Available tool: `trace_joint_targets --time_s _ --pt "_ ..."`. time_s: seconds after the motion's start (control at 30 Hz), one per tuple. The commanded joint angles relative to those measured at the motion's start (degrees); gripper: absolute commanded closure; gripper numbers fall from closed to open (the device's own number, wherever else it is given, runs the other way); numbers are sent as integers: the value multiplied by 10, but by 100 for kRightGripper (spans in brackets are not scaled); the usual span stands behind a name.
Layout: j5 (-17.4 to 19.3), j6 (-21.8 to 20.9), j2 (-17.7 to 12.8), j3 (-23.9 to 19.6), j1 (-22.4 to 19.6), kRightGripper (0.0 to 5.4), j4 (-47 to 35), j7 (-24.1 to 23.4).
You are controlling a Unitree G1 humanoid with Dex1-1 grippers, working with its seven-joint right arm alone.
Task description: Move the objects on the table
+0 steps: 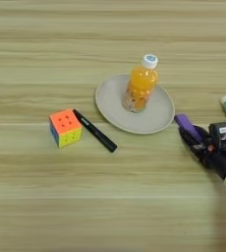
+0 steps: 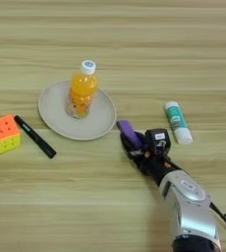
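The table (image 1: 36,206) is a broad light wood surface with horizontal grain that fills both views.

A round beige plate (image 2: 98,125) lies near the centre. The orange-juice bottle (image 2: 81,91) stands upright on the plate, white cap on top, near the plate's middle.

To the robot's left of the plate lies the black marker pen (image 1: 94,130), flat on the table and set at a diagonal. Its far end touches or nearly touches the puzzle cube (image 1: 65,127), which rests on the table with an orange face up and a yellow face towards the camera. The near end of the pen points towards the near right and stays clear of the plate's rim.

The right gripper (image 2: 130,139) reaches in from the lower right on the silver forearm (image 2: 189,206). Its two black fingers are clamped on the purple block (image 2: 127,130), which projects from the fingers towards the plate. The block's free end sits just beside the plate's near right rim; whether it touches the table cannot be told.

A white-and-green tube (image 2: 178,122) lies flat on the table to the right of the gripper, apart from it and from the plate.
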Motion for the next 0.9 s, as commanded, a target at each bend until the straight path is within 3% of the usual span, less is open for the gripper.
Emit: trace_joint_targets --time_s 0.03,0.5,0.9 --pt "-5 -4 -8 5 -19 400 -15 -11" --pt "0 -10 -6 -31 -33 400 -102 -87" --pt "19 24 16 -15 -59 400 -189 -91"
